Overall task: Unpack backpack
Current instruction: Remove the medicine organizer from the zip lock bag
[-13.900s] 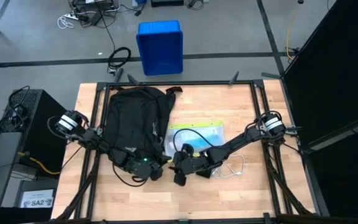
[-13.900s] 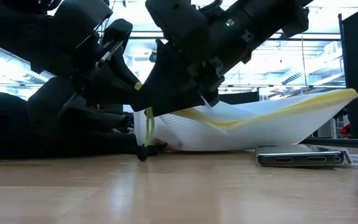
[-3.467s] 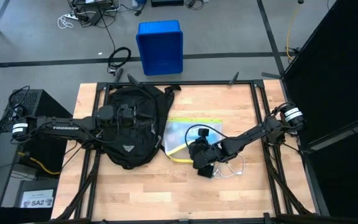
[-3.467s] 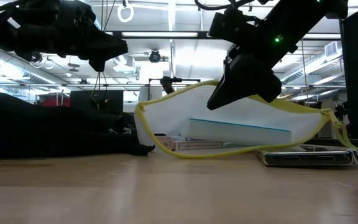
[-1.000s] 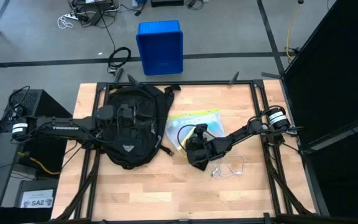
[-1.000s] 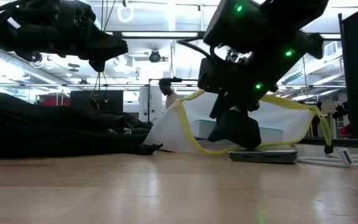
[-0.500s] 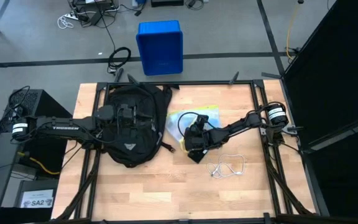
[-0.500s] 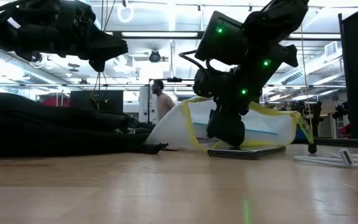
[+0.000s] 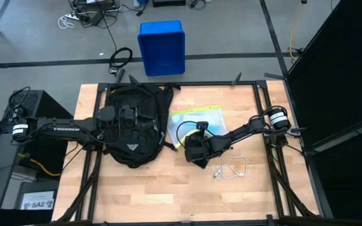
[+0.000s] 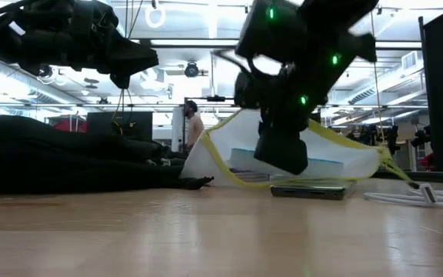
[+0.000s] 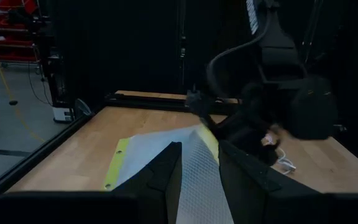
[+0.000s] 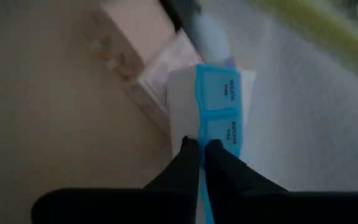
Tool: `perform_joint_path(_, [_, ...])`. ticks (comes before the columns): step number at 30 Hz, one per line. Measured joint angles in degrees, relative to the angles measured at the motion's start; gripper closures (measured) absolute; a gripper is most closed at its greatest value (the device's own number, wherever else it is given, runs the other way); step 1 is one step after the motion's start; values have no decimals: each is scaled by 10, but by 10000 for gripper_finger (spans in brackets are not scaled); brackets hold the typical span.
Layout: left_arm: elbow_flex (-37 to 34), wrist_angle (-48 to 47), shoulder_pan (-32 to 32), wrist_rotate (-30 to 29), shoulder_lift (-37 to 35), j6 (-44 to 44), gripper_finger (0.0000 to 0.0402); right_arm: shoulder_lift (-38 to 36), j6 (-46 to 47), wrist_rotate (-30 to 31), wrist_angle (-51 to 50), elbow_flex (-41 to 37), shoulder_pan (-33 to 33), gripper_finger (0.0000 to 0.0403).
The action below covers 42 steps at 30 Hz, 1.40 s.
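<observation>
The black backpack [image 9: 134, 129] lies flat on the table's far-left part. My left gripper [image 9: 144, 123] hangs open above it, clear of the fabric, and is also seen high in the low view [image 10: 121, 58]. A white mesh pouch with yellow trim [image 9: 197, 120] lies right of the backpack, its near side bulging up [image 10: 337, 158]. My right gripper [image 9: 193, 154] is at the pouch's near-left corner, shut on a blue-and-white pill organizer [image 12: 219, 106]. A pinkish box [image 12: 145, 59] lies beside the organizer. My right gripper pinches the pill organizer by its near end [image 12: 211, 135] between the two fingers [image 12: 188, 163], slanting down from above. The organizer's far end reaches toward the mesh pouch [image 12: 303, 124]. I cannot tell whether the organizer is lifted clear or rests on the things below.
A dark phone [image 10: 308, 191] lies flat on the table under my right gripper. A white cable [image 9: 231, 168] is coiled near the table's right-middle. A blue bin [image 9: 162, 47] stands on the floor past the far edge. A person [image 10: 193, 123] stands far off in the room.
My right gripper has moved a little toward the backpack and then risen off the phone, staying shut. The pouch has been dragged left with it, bunched up, and then spread out again toward the right. The left arm has kept still.
</observation>
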Motion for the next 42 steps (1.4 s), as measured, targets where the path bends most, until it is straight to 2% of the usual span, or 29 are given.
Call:
perform_joint_path(10, [0,0,0,0,0,-8,312,-1,7,-15,-11,33,19,402])
perform_joint_path(14, [0,16,0,-2,0,-50,312,-2,32,-25,-26,33,19,402])
perform_joint_path(20, [0,85,-1,-2,0,-168,312,-3,49,-25,-43,33,19,402])
perform_joint_path(36, [0,178,-1,2,0,-153,312,-4,84,-24,-43,34,19,403])
perform_joint_path(42, [0,172,-1,5,1,-153,312,-4,95,-24,-44,34,19,403])
